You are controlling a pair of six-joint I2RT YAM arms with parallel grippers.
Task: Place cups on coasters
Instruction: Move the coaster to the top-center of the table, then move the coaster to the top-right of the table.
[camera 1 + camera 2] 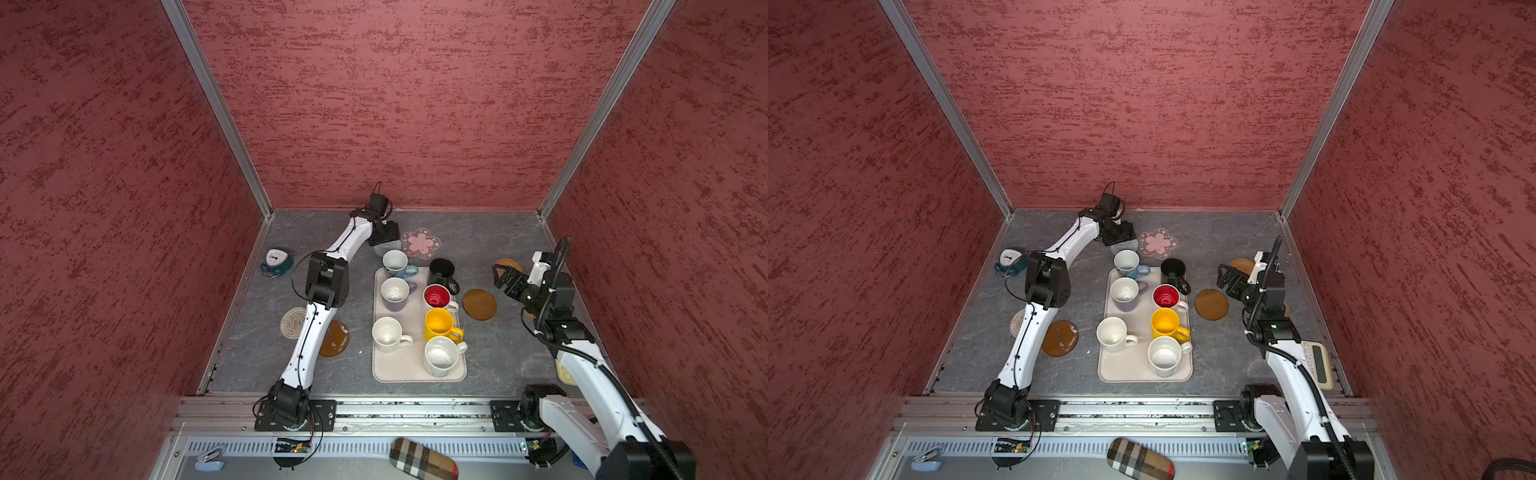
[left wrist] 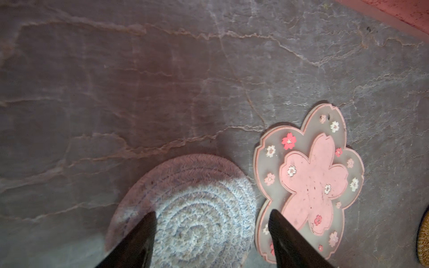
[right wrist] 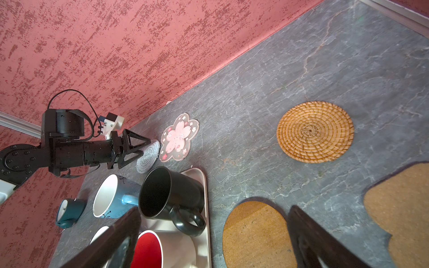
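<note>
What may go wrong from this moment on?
1. The open left gripper hangs over the pale spiral coaster, close to the pink flower coaster; it may drag either one.
2. On the crowded beige tray, lifting the black mug may knock the red-lined mug beside it.

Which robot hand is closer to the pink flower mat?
The left. The left gripper hangs right beside the pink flower coaster, above the pale spiral coaster next to it. The right gripper is far off, near the wicker coaster.
</note>
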